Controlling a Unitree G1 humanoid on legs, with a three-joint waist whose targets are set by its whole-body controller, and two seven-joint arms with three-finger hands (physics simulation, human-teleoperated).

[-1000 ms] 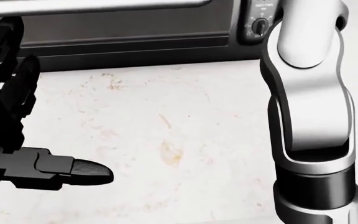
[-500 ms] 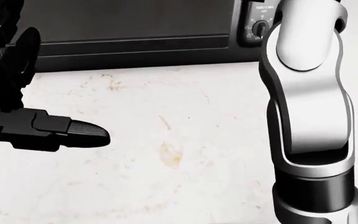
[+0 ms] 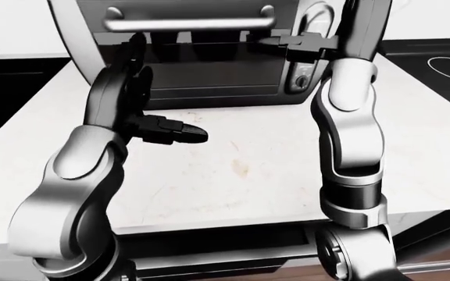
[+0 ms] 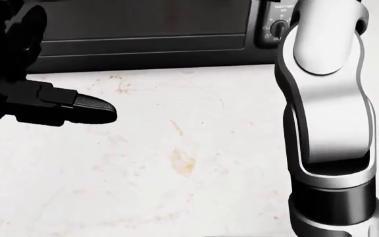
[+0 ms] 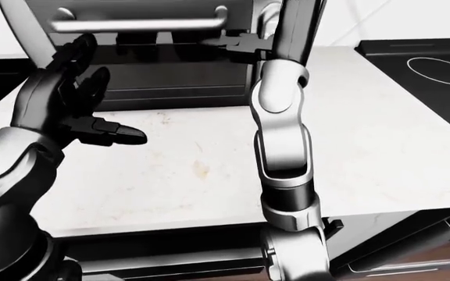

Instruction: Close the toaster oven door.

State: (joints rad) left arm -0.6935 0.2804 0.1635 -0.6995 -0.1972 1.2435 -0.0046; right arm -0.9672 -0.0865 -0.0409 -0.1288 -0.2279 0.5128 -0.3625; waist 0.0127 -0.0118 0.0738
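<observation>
Toaster oven [image 3: 202,58] sits at the top of the left-eye view on the marble counter [image 3: 240,170], door [image 3: 193,35] tilted partway with its bar handle [image 3: 190,24] near the view's top edge. Left hand [image 5: 69,99] is raised just below the handle, fingers spread, thumb [image 5: 120,136] jutting right over bare counter, gripping nothing. Right hand [image 3: 303,42] is up at the door's right edge by the knob panel [image 3: 301,79]; finger state can't be made out.
</observation>
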